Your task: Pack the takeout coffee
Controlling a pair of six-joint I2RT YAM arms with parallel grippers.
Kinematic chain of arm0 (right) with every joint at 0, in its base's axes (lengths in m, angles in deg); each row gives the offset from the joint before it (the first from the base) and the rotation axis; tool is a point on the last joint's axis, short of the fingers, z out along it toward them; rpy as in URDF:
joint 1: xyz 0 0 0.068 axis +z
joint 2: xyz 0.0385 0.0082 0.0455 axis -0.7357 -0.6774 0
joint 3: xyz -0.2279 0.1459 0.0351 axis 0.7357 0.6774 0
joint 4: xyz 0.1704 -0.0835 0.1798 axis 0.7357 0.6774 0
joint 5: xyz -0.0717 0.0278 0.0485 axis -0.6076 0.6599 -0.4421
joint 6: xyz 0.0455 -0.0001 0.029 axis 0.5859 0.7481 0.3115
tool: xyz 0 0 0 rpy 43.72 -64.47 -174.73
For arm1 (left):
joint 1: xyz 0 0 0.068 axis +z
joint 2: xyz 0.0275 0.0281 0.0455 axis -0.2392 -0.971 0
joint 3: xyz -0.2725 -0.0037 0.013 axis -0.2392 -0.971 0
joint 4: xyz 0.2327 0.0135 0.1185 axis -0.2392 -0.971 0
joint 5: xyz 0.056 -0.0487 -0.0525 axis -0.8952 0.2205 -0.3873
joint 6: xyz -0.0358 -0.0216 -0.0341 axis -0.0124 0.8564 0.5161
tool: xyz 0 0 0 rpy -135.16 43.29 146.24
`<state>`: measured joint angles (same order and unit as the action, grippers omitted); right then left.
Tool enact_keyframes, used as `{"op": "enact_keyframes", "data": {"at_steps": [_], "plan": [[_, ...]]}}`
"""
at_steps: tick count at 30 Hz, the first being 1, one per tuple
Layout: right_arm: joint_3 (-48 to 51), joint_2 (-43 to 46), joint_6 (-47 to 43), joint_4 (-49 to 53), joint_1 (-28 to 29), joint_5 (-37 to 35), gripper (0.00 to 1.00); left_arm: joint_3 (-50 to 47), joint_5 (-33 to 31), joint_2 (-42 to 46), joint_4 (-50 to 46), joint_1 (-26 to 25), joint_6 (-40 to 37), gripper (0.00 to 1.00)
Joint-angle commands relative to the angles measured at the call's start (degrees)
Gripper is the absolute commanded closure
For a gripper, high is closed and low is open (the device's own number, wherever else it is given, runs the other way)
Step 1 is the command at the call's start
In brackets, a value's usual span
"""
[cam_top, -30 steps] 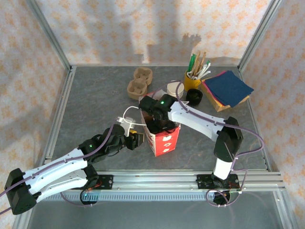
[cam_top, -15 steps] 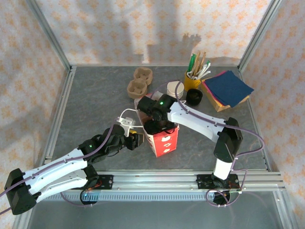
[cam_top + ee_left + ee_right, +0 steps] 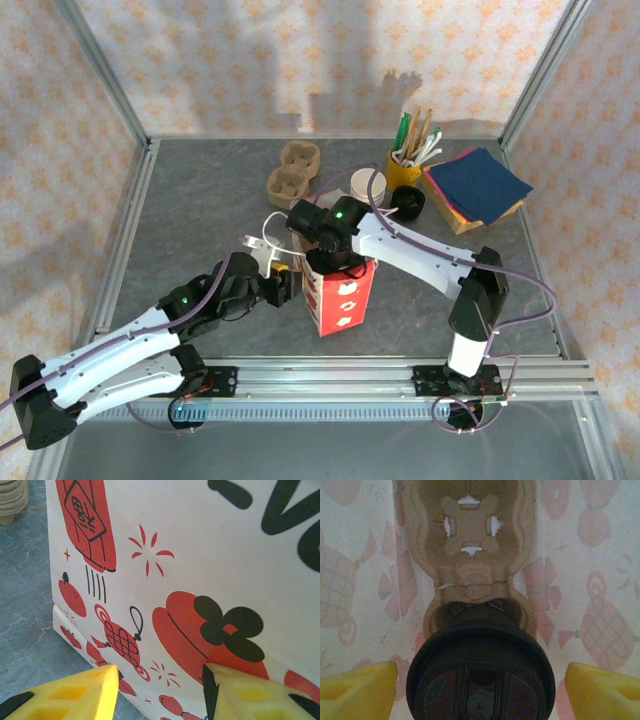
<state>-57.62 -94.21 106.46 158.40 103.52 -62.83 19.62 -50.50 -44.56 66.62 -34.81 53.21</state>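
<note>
Right hand (image 3: pixel 480 687), apart, is set astride dark-lidded cup (image 3: pixel 480 650) in carrier (image 3: pixel 470 545); left hand (image 3: pixel 160 680), apart, is blocked by bag (image 3: pixel 200 555) at 3 o'clock.

No whole word, brand or number can be read anywhere. The paper bag (image 3: pixel 165 570) carries large black lettering (image 3: pixel 292 515) on its white face, but in the left wrist view only cut-off strokes at the upper right show, too partial to make out. Below it are printed red signs: a lantern (image 3: pixel 86 522), a knot ornament (image 3: pixel 120 642) and a black-flowered shape (image 3: pixel 220 640). From above, the bag's red side shows small white marks (image 3: pixel 347 297), illegible.
</note>
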Motion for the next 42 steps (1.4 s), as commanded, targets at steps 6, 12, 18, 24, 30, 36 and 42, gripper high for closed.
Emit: {"op": "enact_keyframes", "data": {"at_steps": [6, 12, 18, 24, 30, 36, 42], "plan": [[-3.7, 0.6, 0.9, 0.3, 0.6, -1.9, 0.15, 0.0, -0.8, -0.1, 0.5, -0.1, -0.3, 0.49], [-2.4, -0.9, 0.8, 1.0, 0.5, -2.3, 0.19, 0.3, -0.8, -0.2, 0.5, -0.1, -0.4, 0.49], [-2.6, -1.3, 1.1, 1.0, 0.6, -2.4, 0.28, -0.1, -1.1, -0.3, 0.3, -0.1, -0.5, 0.49], [-1.3, -1.6, 1.5, 1.0, 0.6, -3.3, 0.29, 0.0, -1.3, -0.8, 0.1, -0.2, -0.7, 0.49], [-2.1, -1.9, 0.6, 1.1, 1.1, -3.9, 0.3, 0.4, -1.4, -1.2, 0.0, -0.1, -0.7, 0.49], [-5.2, -0.9, -0.6, 1.0, 1.2, -2.6, 0.31, 0.5, -1.7, -1.4, -0.2, -0.1, -0.7, 0.49], [-9.7, 1.2, -1.9, 1.1, 1.2, -3.9, 0.27, 0.7, -1.9, -1.6, -0.7, -0.1, -0.8, 0.49]]}}
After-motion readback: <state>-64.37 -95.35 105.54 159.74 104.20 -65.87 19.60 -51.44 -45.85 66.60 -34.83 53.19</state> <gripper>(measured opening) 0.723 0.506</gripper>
